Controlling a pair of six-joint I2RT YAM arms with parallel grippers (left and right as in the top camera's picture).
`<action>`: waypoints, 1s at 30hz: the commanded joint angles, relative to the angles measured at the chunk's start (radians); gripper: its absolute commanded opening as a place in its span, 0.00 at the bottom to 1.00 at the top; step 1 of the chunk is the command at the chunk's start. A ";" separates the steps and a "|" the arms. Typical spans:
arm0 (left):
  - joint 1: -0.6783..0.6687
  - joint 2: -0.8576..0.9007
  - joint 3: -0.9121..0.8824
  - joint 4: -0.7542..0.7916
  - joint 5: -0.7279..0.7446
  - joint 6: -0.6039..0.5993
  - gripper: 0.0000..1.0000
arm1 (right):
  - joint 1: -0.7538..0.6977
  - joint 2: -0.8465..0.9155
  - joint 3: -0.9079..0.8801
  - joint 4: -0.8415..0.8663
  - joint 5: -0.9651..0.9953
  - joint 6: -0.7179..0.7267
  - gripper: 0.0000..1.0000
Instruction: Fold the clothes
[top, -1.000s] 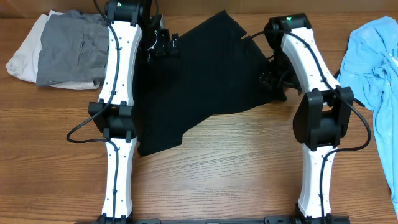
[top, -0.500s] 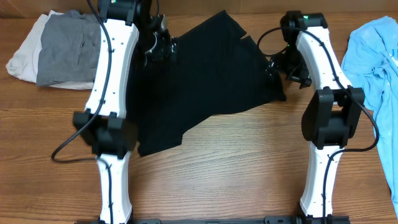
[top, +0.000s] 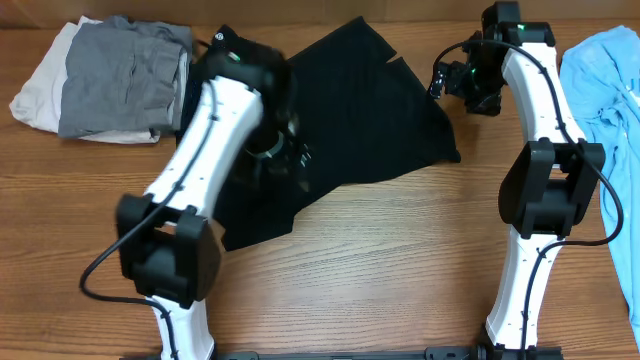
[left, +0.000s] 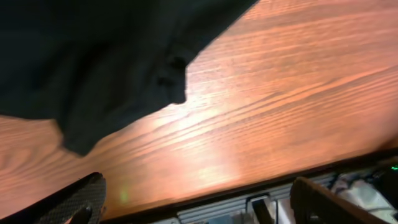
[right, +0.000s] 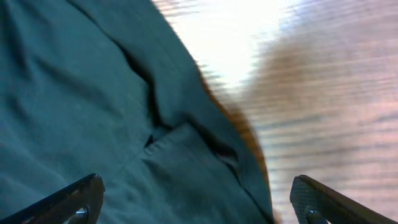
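— What lies closest to the arm bases?
— Bare wood of the table (top: 380, 270). Just beyond it comes the lower corner of the black shirt (top: 350, 110). The shirt lies spread and rumpled across the middle, its near edge running slantwise up to the right.
— And the left gripper (left: 196, 183)?
— It hangs over the shirt's near left part and is blurred from overhead. Its own camera shows both fingers (left: 81, 199) set wide apart at the frame's lower corners with nothing between them. Below is the shirt's dark edge and lit wood.
— Is it touching the cloth?
— It doesn't look so, but I can't tell for certain.
— The right one?
— The right gripper (right: 196, 180) sits farther back, at the shirt's far right edge. Its jaws are spread wide too, and empty. A creased fold of the shirt lies under them, with table to the right.
— Other clothes?
— A light blue garment (top: 600, 110) is bunched along the right edge of the table, well apart from the shirt. At the far left, a folded grey garment (top: 120, 75) rests on a white garment (top: 35, 90), near the shirt's left side.
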 joint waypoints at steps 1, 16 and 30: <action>-0.051 -0.007 -0.099 0.070 -0.006 -0.087 0.96 | 0.008 -0.008 0.001 0.020 -0.029 -0.096 1.00; -0.074 -0.007 -0.375 0.275 0.002 -0.175 0.97 | 0.039 0.002 -0.067 0.131 -0.032 -0.096 0.82; -0.069 -0.007 -0.519 0.420 -0.019 -0.219 0.98 | 0.102 0.004 -0.111 0.160 -0.028 -0.096 0.81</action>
